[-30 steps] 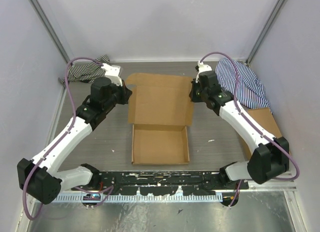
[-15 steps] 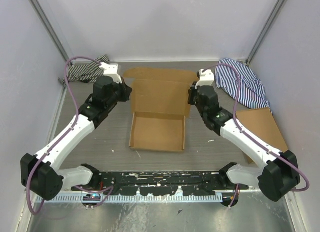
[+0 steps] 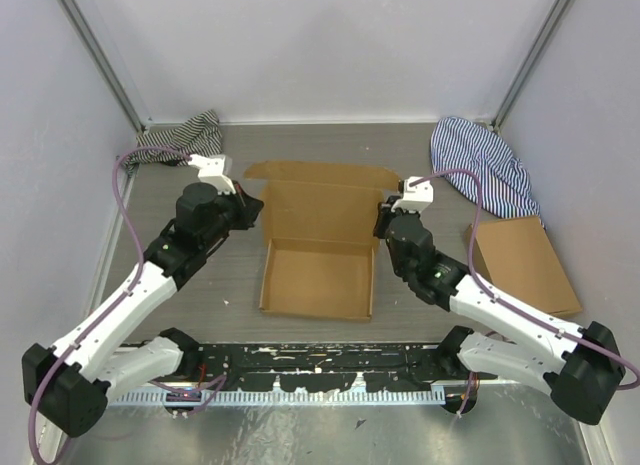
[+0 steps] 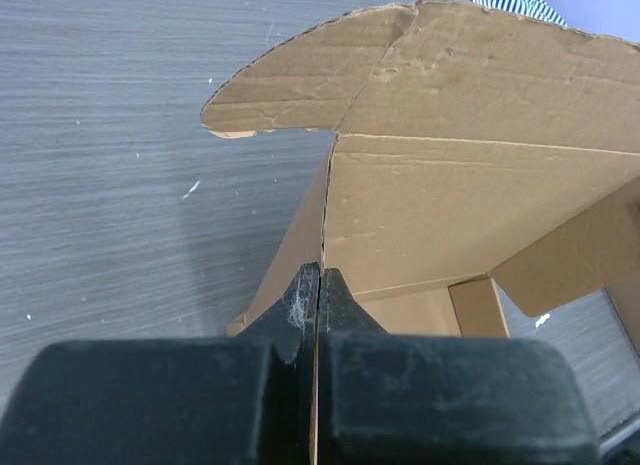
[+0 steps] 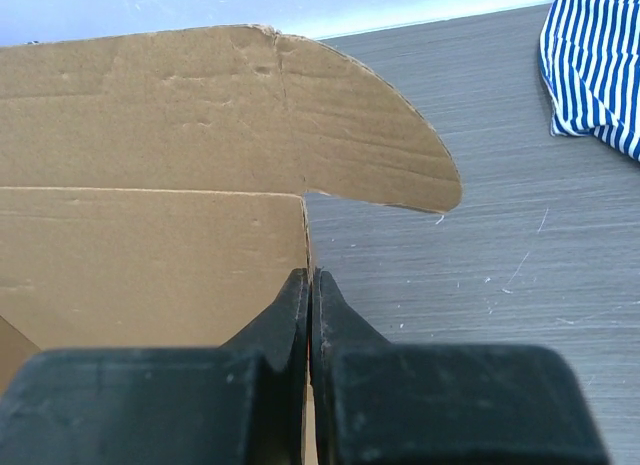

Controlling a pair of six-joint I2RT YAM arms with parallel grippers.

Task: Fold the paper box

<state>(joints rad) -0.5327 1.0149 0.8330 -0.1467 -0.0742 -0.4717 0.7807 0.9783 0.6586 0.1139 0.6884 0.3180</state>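
The paper box (image 3: 318,275) is brown corrugated cardboard, a shallow tray at the table's middle with its lid panel (image 3: 322,205) raised behind it and rounded ear flaps at the lid's top corners. My left gripper (image 3: 252,207) is shut on the lid's left edge; in the left wrist view (image 4: 318,285) the cardboard edge runs between the pressed fingers. My right gripper (image 3: 384,217) is shut on the lid's right edge, also seen in the right wrist view (image 5: 310,285). The box interior (image 4: 430,310) shows past the left fingers.
A dark striped cloth (image 3: 185,137) lies at the back left. A blue-white striped cloth (image 3: 480,165) lies at the back right, also in the right wrist view (image 5: 595,65). A smooth flat cardboard rectangle (image 3: 520,265) lies at the right. Walls enclose three sides.
Both grippers have moved toward me, holding the lid's side edges. The lid was already raised and is still standing tilted over the tray. The tray has shifted slightly nearer.
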